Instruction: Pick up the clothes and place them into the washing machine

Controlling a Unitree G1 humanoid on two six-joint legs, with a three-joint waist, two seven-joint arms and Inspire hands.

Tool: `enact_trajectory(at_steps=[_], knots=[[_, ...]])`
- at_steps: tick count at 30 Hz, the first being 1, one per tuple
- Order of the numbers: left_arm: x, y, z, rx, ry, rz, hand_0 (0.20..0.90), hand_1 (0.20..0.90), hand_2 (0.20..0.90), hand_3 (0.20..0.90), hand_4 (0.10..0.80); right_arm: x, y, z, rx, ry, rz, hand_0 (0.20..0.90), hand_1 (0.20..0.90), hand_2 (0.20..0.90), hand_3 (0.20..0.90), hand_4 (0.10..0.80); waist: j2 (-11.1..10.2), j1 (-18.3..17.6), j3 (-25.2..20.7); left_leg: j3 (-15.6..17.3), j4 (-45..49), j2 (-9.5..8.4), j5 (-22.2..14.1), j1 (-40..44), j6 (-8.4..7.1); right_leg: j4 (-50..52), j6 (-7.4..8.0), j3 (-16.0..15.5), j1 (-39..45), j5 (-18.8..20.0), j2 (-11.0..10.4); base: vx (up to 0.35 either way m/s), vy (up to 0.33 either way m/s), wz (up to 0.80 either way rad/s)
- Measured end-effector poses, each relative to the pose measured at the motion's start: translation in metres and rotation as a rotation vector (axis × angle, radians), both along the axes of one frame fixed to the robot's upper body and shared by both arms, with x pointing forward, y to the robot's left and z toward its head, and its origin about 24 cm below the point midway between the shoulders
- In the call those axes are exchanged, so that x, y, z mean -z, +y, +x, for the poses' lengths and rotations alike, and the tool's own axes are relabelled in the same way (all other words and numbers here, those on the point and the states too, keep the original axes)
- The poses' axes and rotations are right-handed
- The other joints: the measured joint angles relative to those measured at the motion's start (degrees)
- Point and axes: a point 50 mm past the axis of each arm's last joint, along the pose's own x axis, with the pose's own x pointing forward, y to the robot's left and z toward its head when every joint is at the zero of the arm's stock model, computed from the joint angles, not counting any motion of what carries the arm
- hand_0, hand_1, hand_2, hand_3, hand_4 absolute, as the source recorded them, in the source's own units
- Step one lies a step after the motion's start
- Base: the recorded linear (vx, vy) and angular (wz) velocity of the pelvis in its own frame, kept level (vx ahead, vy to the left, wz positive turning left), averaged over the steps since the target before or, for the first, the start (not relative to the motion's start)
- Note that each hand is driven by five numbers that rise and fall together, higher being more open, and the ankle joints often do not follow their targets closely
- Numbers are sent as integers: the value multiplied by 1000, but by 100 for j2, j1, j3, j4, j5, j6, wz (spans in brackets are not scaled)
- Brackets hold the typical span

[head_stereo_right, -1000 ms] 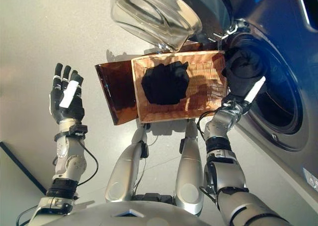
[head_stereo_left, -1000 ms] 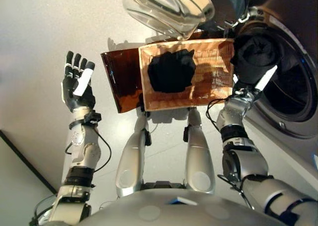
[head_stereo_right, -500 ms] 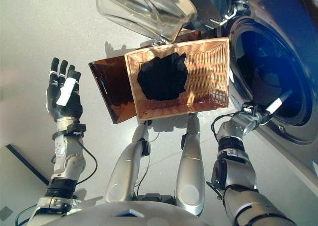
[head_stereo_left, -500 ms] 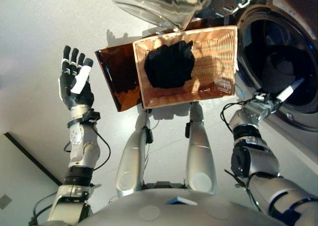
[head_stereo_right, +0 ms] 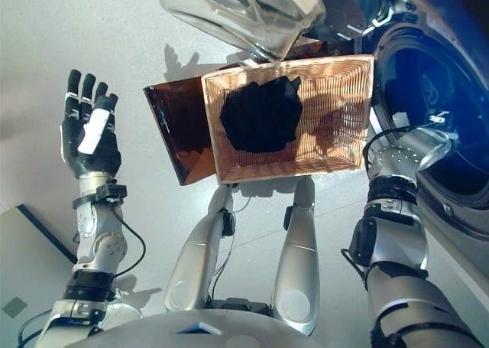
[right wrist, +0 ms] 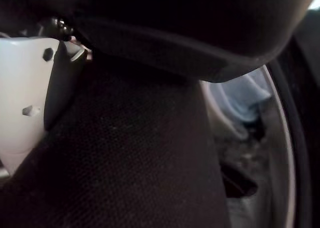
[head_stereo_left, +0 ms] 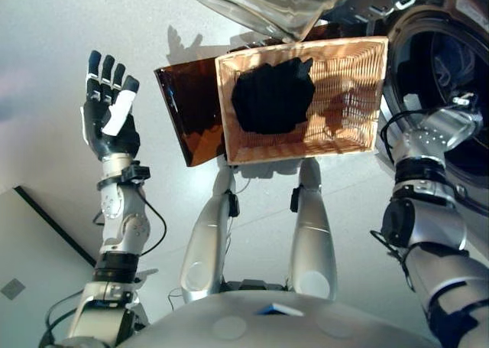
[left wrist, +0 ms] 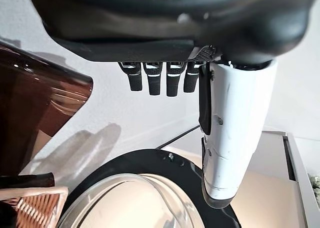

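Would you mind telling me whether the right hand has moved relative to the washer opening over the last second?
Yes. The right hand has gone from the washer rim by the basket into the drum, carrying dark cloth.

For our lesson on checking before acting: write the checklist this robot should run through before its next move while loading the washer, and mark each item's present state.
1. Washer door swung open: ok.
2. Right arm reaches into the drum, hand hidden in the head views: ok.
3. Dark cloth lies against the right hand; whether the fingers grip it: cannot tell.
4. Cloth fully inside the drum: cannot tell.
5. Left hand raised, open and empty, away from the basket: ok.
6. Basket emptied: not ok, a black garment lies in it.
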Motion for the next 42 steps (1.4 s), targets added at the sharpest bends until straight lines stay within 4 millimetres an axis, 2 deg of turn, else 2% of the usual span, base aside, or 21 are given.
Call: enact_trajectory(at_steps=[13, 20, 21, 22, 35, 40, 42], knots=[[-8, 7, 1, -13, -21, 26, 900, 900, 900, 900, 800, -1, -12, -12, 125, -51, 99, 200, 200, 200, 200, 300, -1, -22, -1, -128, 1, -9, 30, -242, -20, 8, -2, -130, -175, 1, -29, -5, 0, 4], [-10, 8, 1, -15, -23, 34, 900, 900, 900, 900, 800, 0, -12, -12, 130, -54, 112, 200, 200, 200, 200, 300, -1, -32, -1, -121, 0, -7, 31, -223, -19, 44, -1, -124, -177, 0, -29, 0, 0, 0], [-10, 8, 1, -15, -23, 34, 900, 900, 900, 900, 800, 0, -12, -12, 130, -54, 112, 433, 433, 433, 433, 467, -1, -33, -1, -120, 0, -8, 35, -220, -14, 52, -1, -123, -177, 0, -29, 0, 0, 0], [-9, 8, 1, -15, -22, 34, 900, 900, 900, 900, 800, 0, -12, -12, 129, -54, 113, 900, 900, 900, 900, 800, -2, -33, -1, -116, 0, -8, 39, -213, -12, 66, -1, -121, -177, 0, -28, 0, 0, 0], [-9, 9, 1, -18, -22, 33, 900, 900, 900, 900, 800, 1, -11, -12, 125, -47, 110, 900, 900, 900, 900, 800, -7, -213, 3, -116, 0, 3, 46, -114, -8, 95, -1, -117, -88, -1, -19, 0, 0, 0], [-13, 9, 0, -20, -37, 32, 900, 900, 900, 900, 800, -5, -1, -8, 88, -74, 87, 900, 900, 900, 900, 800, -8, -252, 1, -119, 0, -1, 68, -94, -9, 130, -1, -119, -81, 0, -14, 0, 0, 0], [-13, 9, 0, -20, -38, 32, 900, 900, 900, 900, 800, 3, 9, -4, 67, -66, 108, 900, 900, 900, 900, 800, -8, -277, 1, -119, 0, -3, 79, -90, -8, 155, -1, -123, -82, 0, -6, 0, 0, 0]])
